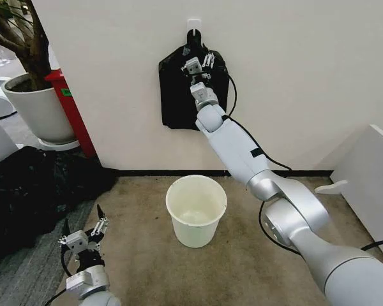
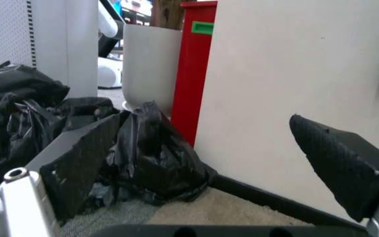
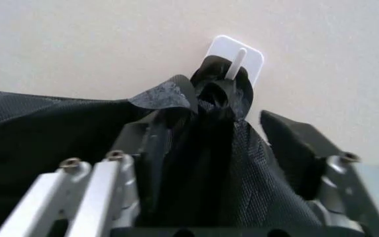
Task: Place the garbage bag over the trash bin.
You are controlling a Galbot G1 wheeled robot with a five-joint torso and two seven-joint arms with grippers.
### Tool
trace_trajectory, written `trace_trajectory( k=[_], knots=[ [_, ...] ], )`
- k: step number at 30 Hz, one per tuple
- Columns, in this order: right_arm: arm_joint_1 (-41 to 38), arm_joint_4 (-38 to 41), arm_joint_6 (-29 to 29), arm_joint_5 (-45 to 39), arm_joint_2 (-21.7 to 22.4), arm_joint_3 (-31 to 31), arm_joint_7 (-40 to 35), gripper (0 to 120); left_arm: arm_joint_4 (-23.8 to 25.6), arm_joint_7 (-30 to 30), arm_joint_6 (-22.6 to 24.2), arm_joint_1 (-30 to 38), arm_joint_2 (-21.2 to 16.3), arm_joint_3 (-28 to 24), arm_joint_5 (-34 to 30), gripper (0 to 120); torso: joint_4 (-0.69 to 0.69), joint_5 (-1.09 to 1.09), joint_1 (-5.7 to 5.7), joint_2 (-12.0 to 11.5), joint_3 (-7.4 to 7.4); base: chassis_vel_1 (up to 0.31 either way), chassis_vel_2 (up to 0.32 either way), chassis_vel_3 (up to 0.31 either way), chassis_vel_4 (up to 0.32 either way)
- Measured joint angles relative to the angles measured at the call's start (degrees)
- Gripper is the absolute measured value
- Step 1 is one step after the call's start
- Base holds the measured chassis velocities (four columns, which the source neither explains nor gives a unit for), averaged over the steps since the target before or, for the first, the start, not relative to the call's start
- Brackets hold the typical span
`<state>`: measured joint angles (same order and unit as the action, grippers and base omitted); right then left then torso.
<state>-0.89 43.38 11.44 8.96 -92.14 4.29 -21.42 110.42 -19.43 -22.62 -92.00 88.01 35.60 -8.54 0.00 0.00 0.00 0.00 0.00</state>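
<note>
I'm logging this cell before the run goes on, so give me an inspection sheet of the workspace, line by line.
Surface: beige carpet, bare around the bin.
Job's things: trash bin upright on the carpet, unlined. A bundle of black bags hangs on a white wall hook.
Clutter: heap of black plastic on the floor on the robot's left.
Grippers: right claw raised at the bundle's neck just under the hook, fingers open either side of the plastic. Left claw low near the floor, open, holding nothing.
Cables: black cable along the right arm.
Surroundings: white wall, white plant pot, red box beside it.
</note>
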Motion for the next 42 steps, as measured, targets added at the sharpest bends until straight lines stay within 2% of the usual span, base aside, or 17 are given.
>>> trace_trajectory(
  k=[2, 7, 12, 14, 24, 32, 38, 42],
  knots=[
    [0.0, 0.0, 0.0, 0.0, 0.0, 0.0, 0.0, 45, 0.0, 0.0, 0.0, 0.0, 0.0, 0.0, 0.0, 100, 0.0, 0.0, 0.0, 0.0, 0.0, 0.0, 0.0, 0.0, 0.0],
    [0.0, 0.1, 0.5, -0.1, 0.0, 0.0, 0.5, 23, 0.1, 0.0, -0.4, -0.3, 0.0, 0.1, 0.0, 100, 0.0, 0.0, 0.0, 0.0, 0.0, 0.0, 0.0, 0.0, 0.0],
    [0.0, 0.2, 1.1, -0.2, 0.0, 0.1, 1.2, 10, 0.1, 0.0, -0.5, -0.4, -0.1, 0.2, 0.0, 100, 0.0, 0.0, 0.0, 0.0, 0.0, 0.0, 0.0, 0.0, 0.0],
    [-0.1, 0.2, 1.6, -0.3, 0.0, 0.2, 1.6, 0, 0.1, 0.0, -0.6, -0.4, -0.2, 0.2, 0.1, 100, 0.0, 0.0, 0.0, 0.0, 0.0, 0.0, 0.0, 0.0, 0.0],
    [-0.4, 0.4, 2.1, -0.5, 0.0, 0.2, 2.1, 0, -0.3, -0.1, -0.8, -0.2, -0.4, 0.2, 0.1, 100, 0.0, 0.0, 0.0, 0.0, 0.0, 0.0, 0.0, 0.0, 0.0],
    [3.2, 3.2, 4.1, -2.1, 0.0, 1.2, 4.1, 0, -0.7, -0.1, -0.8, 0.0, -0.8, 0.3, 0.0, 100, 0.01, 0.0, 0.0, 0.0, 0.0, 0.0, 0.0, 0.0, 0.0],
    [7.2, 6.7, 7.7, -5.2, 0.0, 1.8, 7.2, 0, -1.0, -0.2, -1.0, -0.1, -1.3, 0.7, -0.2, 100, 0.0, 0.0, 0.0, 0.0, 0.0, 0.0, 0.0, 0.0, 0.0],
    [10.2, 9.2, 12.3, -6.9, 0.0, 2.4, 11.2, 0, -1.0, -0.3, -1.0, -0.2, -1.6, 0.9, -0.3, 100, 0.0, 0.0, 0.0, 0.0, 0.0, 0.0, 0.0, 0.0, 0.0]
  ],
)
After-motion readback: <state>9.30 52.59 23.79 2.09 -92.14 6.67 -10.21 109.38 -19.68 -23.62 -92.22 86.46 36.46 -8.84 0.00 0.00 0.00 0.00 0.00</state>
